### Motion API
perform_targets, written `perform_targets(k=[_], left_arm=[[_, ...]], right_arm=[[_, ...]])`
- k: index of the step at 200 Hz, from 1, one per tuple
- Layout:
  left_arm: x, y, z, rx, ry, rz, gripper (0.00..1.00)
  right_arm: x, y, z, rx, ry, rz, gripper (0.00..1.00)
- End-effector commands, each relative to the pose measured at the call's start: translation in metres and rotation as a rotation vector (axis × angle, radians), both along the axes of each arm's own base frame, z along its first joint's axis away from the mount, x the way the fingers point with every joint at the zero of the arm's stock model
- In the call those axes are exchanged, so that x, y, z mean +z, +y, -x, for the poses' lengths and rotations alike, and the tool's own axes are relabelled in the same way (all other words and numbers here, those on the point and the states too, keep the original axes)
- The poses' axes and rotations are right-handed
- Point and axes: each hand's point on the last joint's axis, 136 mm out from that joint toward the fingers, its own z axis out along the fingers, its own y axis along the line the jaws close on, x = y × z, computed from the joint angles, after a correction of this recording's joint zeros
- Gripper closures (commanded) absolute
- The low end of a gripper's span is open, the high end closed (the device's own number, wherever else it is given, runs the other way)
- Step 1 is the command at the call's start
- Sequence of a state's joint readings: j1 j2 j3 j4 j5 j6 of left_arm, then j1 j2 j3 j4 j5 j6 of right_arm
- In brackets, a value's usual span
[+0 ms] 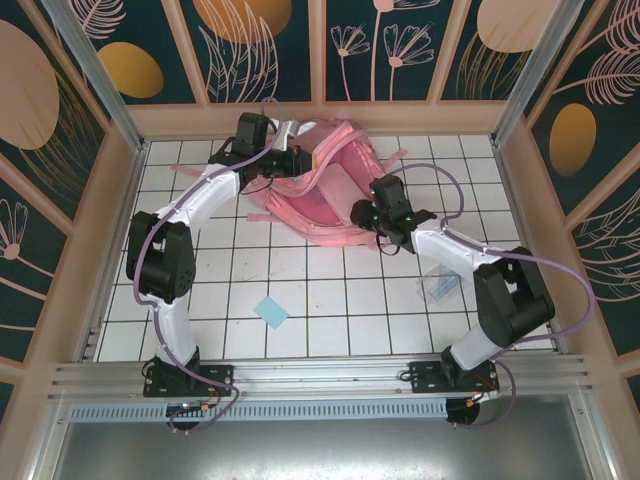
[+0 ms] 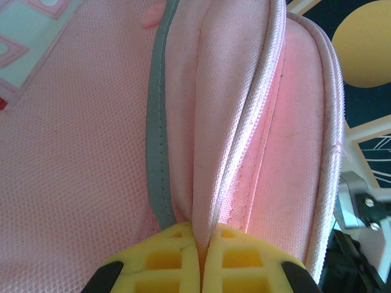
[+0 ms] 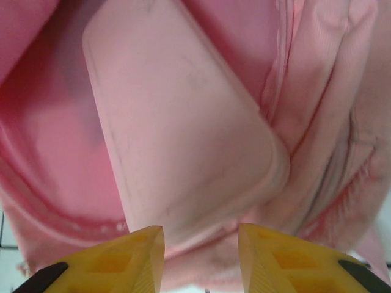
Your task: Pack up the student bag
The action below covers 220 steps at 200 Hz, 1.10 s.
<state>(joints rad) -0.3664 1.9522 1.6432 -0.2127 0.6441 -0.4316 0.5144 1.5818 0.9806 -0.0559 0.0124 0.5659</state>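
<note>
the student bag [image 1: 318,205] lies slumped at the far middle of the tabletop [image 1: 330,300], a big soft heap of pink fabric. up close its outer cloth is a fine pink mesh weave, with a grey silvery strip [image 2: 157,122] running down one seam and a pale zip edge [image 2: 244,140] curving beside it. a pink strap [image 1: 392,155] trails off its far right side.

from above, its long axis seems to run on a slant, from near-left to far-right, though the cloth is too crumpled for me to be sure. its mouth is turned upward and gapes open, and the darker pink lining shows inside.

my left jaws are clenched on the bag – a fold of fabric right by the zip edge is pinched between the two yellow pads, at the bag's far-left rim.

my right jaws stand apart with a clear gap between them, hanging over the near-right lip of the opening. below them a flat pale pink case [image 3: 183,134] lies inside the bag, one rounded end toward the jaws – i cannot tell whether the pads touch it.

on the bare tabletop nearer my bases, well apart from the bag, lie a small blue square [image 1: 270,312] and a clear packet [image 1: 440,285].
</note>
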Motion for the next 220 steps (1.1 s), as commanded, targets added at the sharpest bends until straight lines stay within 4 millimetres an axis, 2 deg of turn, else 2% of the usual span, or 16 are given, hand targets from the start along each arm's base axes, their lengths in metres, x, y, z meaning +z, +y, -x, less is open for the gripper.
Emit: perform_targets(k=[1, 20, 94, 128, 140, 160, 182, 197, 220], left_arm=[[0.042, -0.01, 0.005, -0.043, -0.096, 0.084, 1.0], [0.043, -0.009, 0.008, -0.041, -0.094, 0.089, 1.0], [0.049, -0.017, 0.018, -0.074, -0.084, 0.123, 1.0], [0.05, -0.017, 0.019, -0.077, -0.083, 0.126, 1.0], [0.051, -0.017, 0.019, -0.077, -0.083, 0.126, 1.0], [0.052, -0.017, 0.017, -0.068, -0.088, 0.125, 1.0], [0.053, -0.015, 0.013, -0.048, -0.104, 0.116, 1.0], [0.053, -0.014, 0.01, -0.036, -0.115, 0.114, 1.0], [0.054, -0.016, 0.006, -0.03, -0.124, 0.125, 1.0]], right_arm=[[-0.001, 0.011, -0.023, -0.028, -0.049, -0.097, 0.62], [-0.007, 0.019, -0.04, -0.024, -0.048, -0.146, 0.62], [0.006, 0.071, -0.112, 0.031, -0.185, -0.275, 0.64], [0.0, 0.091, -0.133, 0.048, -0.204, -0.357, 0.67], [0.004, 0.094, -0.137, 0.052, -0.218, -0.364, 0.67], [0.018, 0.084, -0.136, 0.059, -0.243, -0.343, 0.66], [0.04, 0.062, -0.116, 0.078, -0.246, -0.254, 0.6], [0.05, 0.041, -0.095, 0.077, -0.212, -0.157, 0.49], [0.046, -0.005, -0.062, -0.02, -0.102, 0.038, 0.25]])
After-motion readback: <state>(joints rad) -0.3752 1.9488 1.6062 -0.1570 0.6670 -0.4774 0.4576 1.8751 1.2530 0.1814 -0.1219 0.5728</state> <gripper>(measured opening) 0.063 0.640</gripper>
